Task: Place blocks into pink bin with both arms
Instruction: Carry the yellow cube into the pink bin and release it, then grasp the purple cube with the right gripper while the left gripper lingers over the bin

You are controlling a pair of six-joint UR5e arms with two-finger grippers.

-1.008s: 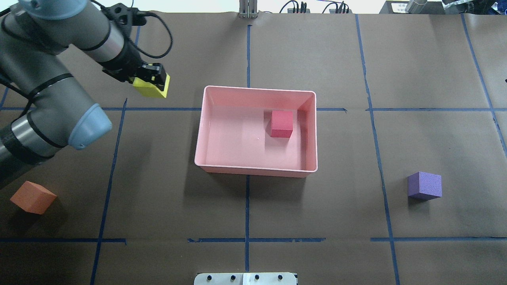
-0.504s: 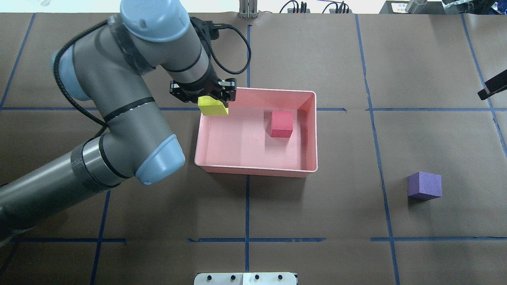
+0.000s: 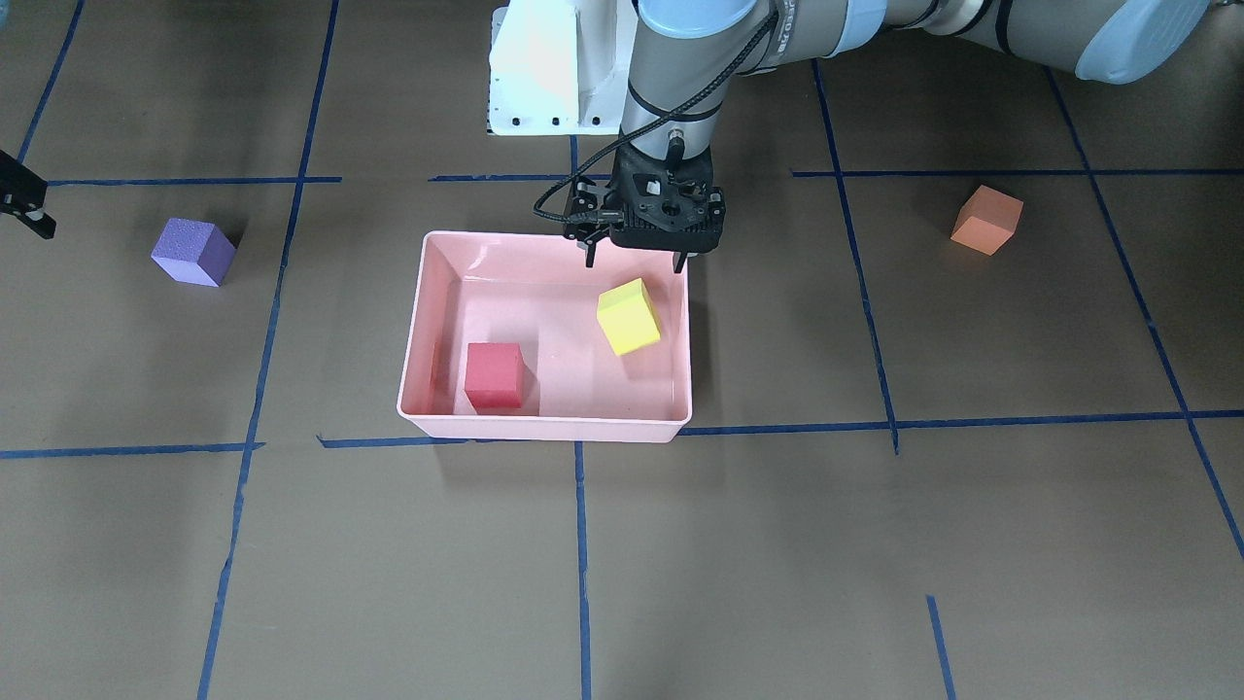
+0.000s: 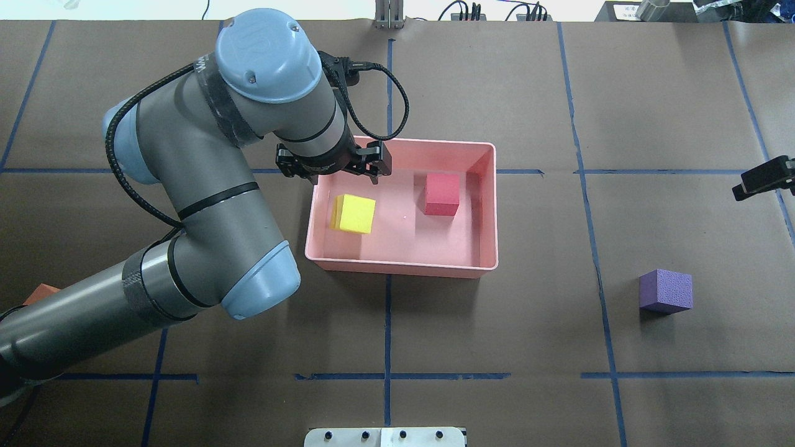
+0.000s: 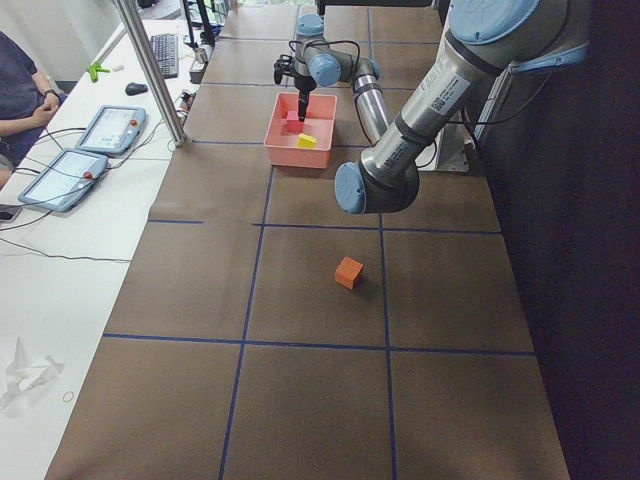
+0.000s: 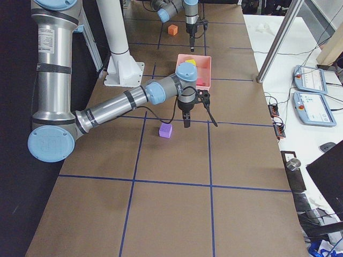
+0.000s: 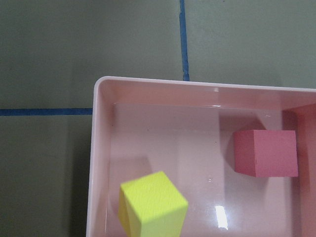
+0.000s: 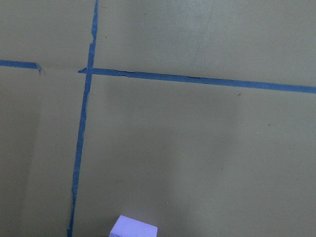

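Blocks: red cube (image 4: 441, 194) and yellow-green cube (image 4: 353, 213) inside pink bin (image 4: 404, 268), yellow-green tilted under left gripper (image 4: 343, 172), spread, empty. Purple cube (image 4: 666, 290), orange cube (image 3: 986, 220) outside; right gripper (image 6: 199, 119) apparently spread near purple. Risk: foam rebound off wall; arm clash over bin. Brown paper (image 4: 497, 323), blue tape (image 4: 387, 323); operator desk (image 5: 70, 290) alongside.

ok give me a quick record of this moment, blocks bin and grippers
pink bin: holds two blocks
red block: in bin
yellow block: in bin, tilted, free of gripper
purple block: on table, outside bin
orange block: on table, outside bin
left gripper: open, empty, over bin's edge
right gripper: open, empty, near purple block
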